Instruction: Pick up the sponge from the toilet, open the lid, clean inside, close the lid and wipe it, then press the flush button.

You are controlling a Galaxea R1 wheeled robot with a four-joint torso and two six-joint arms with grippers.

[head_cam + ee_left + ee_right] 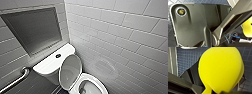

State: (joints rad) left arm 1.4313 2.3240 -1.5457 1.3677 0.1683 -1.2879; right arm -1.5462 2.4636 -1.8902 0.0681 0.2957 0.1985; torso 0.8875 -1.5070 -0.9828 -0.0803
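Since the lid (pixel 70 71) of the toilet (pixel 100 83) stands raised and leans back toward the tank (pixel 48 65), the bowl (pixel 86 88) lies open at the near edge of the head view. The flush button (pixel 58 55) sits dark in the middle of the tank top, farther away. The right tool (pixel 218 84) is closed on the sponge (pixel 220 68). In the right wrist view the bright yellow block bulges out between dark fingers (pixel 191 76), above a floor of small dark blue tiles (pixel 186 62). I judge that cleaning inside the bowl is the step in hand, but how much of it is done I cannot say.

Several things could go wrong from here. The sponge is soft and looks strongly squeezed, so it may slip out of the grip when it rubs on the glossy ceramic, and then it would fall into the bowl. The lid seems to rest only by its own balance. If the arm touches it on the way in or out, it could drop down onto the arm. The tiled wall (pixel 120 37) is just beside the toilet on the right and a metal grab bar (pixel 17 80) is on the left, so there is little room for the arm. Also, a wipe near the tank could press the button too early.
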